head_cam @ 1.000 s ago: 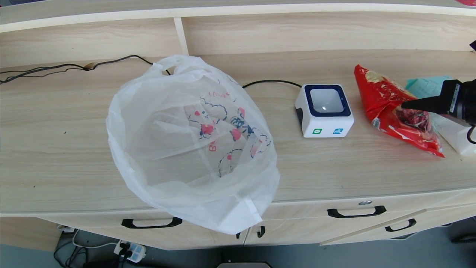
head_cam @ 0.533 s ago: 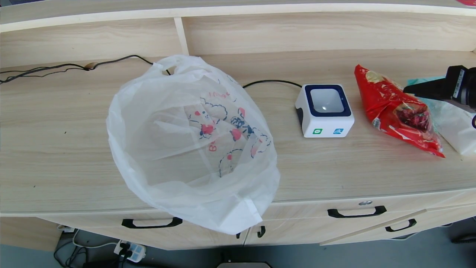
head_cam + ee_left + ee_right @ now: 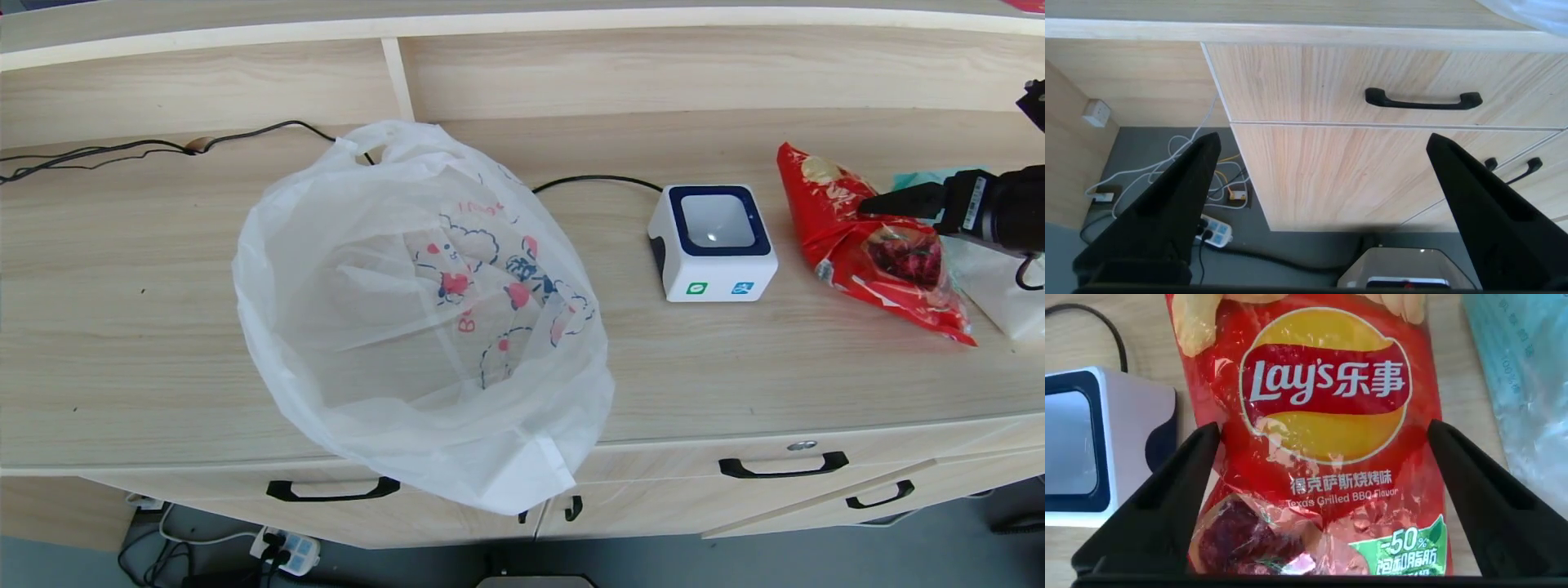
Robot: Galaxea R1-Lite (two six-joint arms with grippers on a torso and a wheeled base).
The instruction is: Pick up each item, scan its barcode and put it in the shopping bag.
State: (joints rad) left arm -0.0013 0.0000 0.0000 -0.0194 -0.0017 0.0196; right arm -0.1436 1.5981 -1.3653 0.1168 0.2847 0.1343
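While the left gripper (image 3: pixel 1323 151) hung open before the drawers (image 3: pixel 1388 175), the shopping bag (image 3: pixel 424 327) lay at the front edge of the counter (image 3: pixel 122 327), mouth open. To its right sat the scanner (image 3: pixel 712 242), then the chip bag (image 3: pixel 849 253), with the right gripper (image 3: pixel 1323 437) spread open over it.

A long pale wood counter (image 3: pixel 122 343) runs across, its raised back shelf (image 3: pixel 653 73) split by an upright divider (image 3: pixel 397 77). Below sit drawers (image 3: pixel 1315 82) with black handles (image 3: pixel 782 467); a white power strip (image 3: pixel 290 549) and loose cables (image 3: pixel 147 559) lie on the grey floor (image 3: pixel 898 555)
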